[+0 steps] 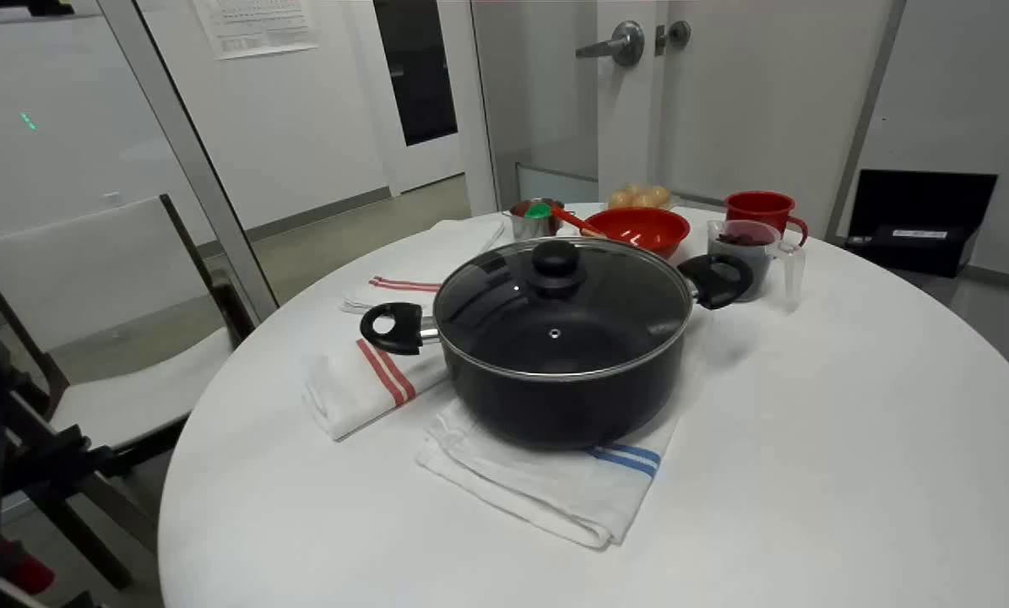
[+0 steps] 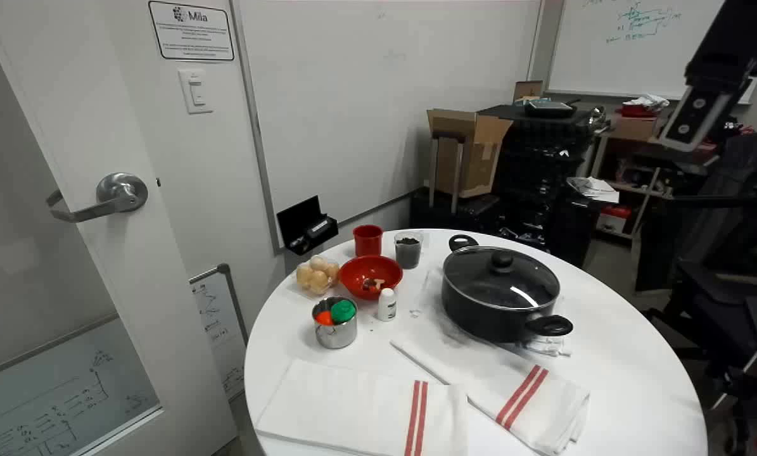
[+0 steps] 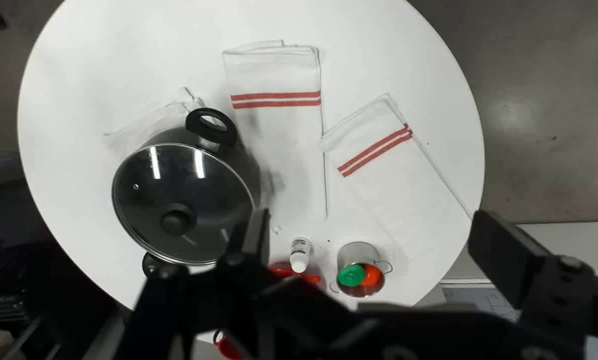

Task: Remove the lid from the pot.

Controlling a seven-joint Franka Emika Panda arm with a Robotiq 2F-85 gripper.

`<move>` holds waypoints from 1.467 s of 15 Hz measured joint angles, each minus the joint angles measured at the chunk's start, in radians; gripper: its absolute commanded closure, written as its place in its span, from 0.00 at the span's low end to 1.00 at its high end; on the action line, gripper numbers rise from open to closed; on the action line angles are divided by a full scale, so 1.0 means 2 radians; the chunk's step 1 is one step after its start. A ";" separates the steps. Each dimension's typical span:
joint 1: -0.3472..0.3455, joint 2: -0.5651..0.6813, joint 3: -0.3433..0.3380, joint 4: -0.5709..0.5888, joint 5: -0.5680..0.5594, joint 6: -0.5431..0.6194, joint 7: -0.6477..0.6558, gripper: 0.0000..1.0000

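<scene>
Glass lid (image 1: 546, 314) sits on pot (image 1: 563, 415). Blue-striped towel (image 1: 546, 494) under pot, red bowl (image 2: 360, 268) near it. Gripper (image 3: 371, 235) well apart from pot, jaws spread wide.

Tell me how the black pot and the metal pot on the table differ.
Size: the black pot is much larger than the metal pot. Finish: the black pot is dark all over its wall, while the metal pot is shiny silver. State: the black pot is covered by its glass lid, but the metal pot is uncovered, with a green item and an orange item showing inside. Both are round and stand upright.
</scene>
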 measured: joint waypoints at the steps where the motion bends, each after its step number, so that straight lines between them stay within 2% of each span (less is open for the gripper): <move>1: 0.000 0.000 0.000 0.000 0.000 0.000 0.000 0.00; 7: 0.002 0.000 -0.002 0.000 0.000 0.000 0.000 0.00; 12: 0.011 0.011 -0.023 0.000 0.000 -0.005 -0.003 0.00; 17: 0.008 0.061 -0.078 0.011 0.002 -0.009 -0.028 0.00; 22: -0.007 0.143 -0.145 0.039 0.019 -0.009 -0.084 0.00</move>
